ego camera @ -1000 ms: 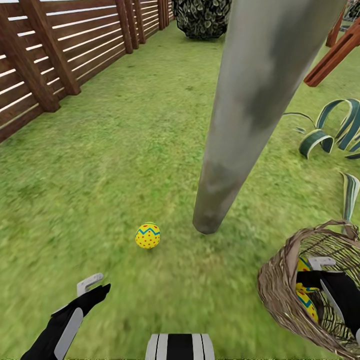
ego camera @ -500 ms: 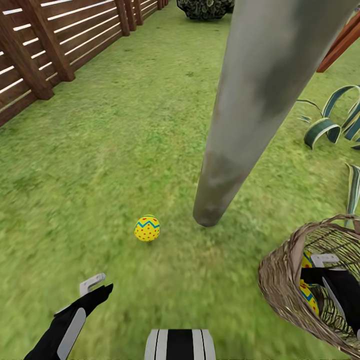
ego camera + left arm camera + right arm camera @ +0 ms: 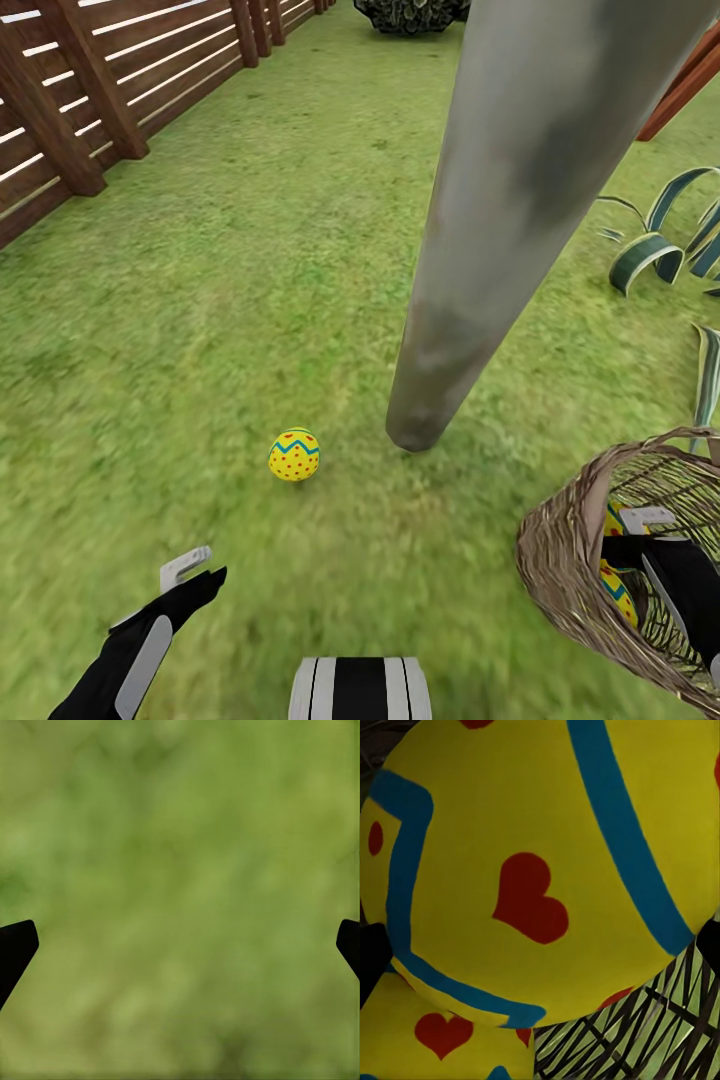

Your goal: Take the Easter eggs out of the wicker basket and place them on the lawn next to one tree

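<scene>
One Easter egg (image 3: 294,455), yellow with red dots and a blue zigzag, lies on the lawn (image 3: 200,330) just left of the tree's pale grey trunk (image 3: 470,260). The wicker basket (image 3: 555,560) leans at the lower right. My right gripper (image 3: 625,545) reaches inside it. In the right wrist view the right gripper (image 3: 540,952) is open, and a heart-patterned egg (image 3: 540,855) sits close between its fingers. A second egg (image 3: 435,1035) lies beside that one. My left gripper (image 3: 205,572) hovers open over bare grass (image 3: 187,870), short of the lawn egg.
A brown slat fence (image 3: 70,110) runs along the left. Striped agave leaves (image 3: 660,240) grow right of the trunk, with a dark bush (image 3: 410,12) far behind and a wooden beam (image 3: 680,95) at the upper right. Open grass stretches between fence and trunk.
The head view has tilted slightly, shifting the whole picture. The egg on the grass, the basket and both arms keep their places.
</scene>
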